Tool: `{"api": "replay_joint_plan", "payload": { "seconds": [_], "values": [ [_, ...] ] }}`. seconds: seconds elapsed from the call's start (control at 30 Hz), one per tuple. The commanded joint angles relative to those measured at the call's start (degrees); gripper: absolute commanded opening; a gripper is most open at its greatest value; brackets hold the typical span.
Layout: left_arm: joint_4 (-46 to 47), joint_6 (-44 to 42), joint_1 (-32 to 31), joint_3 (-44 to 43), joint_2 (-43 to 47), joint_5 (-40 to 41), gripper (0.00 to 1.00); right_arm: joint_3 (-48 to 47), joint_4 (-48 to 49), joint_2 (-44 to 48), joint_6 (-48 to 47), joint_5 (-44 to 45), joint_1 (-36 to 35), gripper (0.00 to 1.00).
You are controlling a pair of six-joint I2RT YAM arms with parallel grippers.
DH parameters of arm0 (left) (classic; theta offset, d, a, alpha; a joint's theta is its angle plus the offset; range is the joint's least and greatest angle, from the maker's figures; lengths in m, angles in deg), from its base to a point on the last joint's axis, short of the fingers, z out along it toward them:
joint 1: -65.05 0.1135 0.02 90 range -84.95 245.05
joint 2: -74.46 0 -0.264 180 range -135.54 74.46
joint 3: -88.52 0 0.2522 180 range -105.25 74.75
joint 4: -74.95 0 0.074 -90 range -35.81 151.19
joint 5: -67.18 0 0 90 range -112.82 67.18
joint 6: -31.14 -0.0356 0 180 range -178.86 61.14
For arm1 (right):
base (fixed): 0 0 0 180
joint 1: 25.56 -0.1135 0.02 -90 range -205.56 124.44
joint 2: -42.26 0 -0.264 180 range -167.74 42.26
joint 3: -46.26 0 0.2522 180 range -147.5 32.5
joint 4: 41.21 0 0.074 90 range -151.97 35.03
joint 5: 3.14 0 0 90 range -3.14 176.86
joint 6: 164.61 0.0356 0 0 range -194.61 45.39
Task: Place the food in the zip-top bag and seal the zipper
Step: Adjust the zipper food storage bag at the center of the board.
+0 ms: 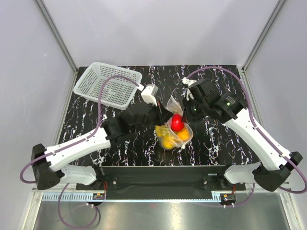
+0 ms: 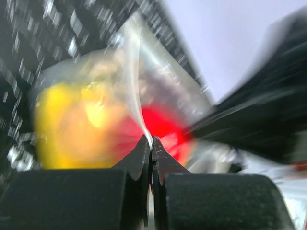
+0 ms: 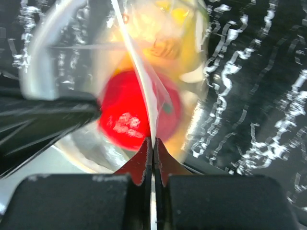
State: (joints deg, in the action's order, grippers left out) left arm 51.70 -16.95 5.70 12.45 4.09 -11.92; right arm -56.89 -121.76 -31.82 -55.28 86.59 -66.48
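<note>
The clear zip-top bag (image 1: 173, 103) hangs above mid-table, held up between both grippers. Inside it sit a red fruit (image 1: 177, 122), an orange fruit (image 1: 183, 136) and yellow bananas (image 1: 168, 142). My left gripper (image 1: 162, 114) is shut on the bag's upper edge from the left. In the left wrist view that gripper (image 2: 152, 143) pinches a thin fold of film in front of the blurred red fruit (image 2: 165, 127). My right gripper (image 3: 153, 142) is shut on the bag's whitish edge strip (image 3: 139, 72), with the red fruit (image 3: 122, 120) just beyond. I cannot tell whether the zipper is pressed together.
A white perforated basket (image 1: 108, 85) lies tilted at the back left of the black marbled table (image 1: 225, 143). Grey walls close in the back and both sides. The arm bases sit along the near edge.
</note>
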Motion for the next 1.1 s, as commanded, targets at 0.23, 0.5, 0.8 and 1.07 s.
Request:
{"api": "replay_joint_plan", "payload": {
  "seconds": [0.23, 0.5, 0.8, 1.07],
  "values": [
    [3.08, 3.79, 9.16, 2.09, 4.62, -10.1, 0.0, -5.01, -0.71, 0.78, 0.97, 2.1, -1.08, 0.0],
    [-2.29, 2.73, 9.34, -0.27, 5.16, -12.81, 0.0, -3.35, 3.14, -0.44, 3.08, -2.0, -1.17, 0.0],
    [2.98, 4.93, 9.17, -0.01, 0.94, -17.83, 0.0, -1.41, 6.4, 0.35, 5.01, -2.71, -1.35, 0.0],
    [8.69, 7.74, 6.79, -0.02, -2.41, -17.93, 0.0, 4.12, 14.47, -0.1, 9.67, -8.6, -1.61, 0.0]
  ]
}}
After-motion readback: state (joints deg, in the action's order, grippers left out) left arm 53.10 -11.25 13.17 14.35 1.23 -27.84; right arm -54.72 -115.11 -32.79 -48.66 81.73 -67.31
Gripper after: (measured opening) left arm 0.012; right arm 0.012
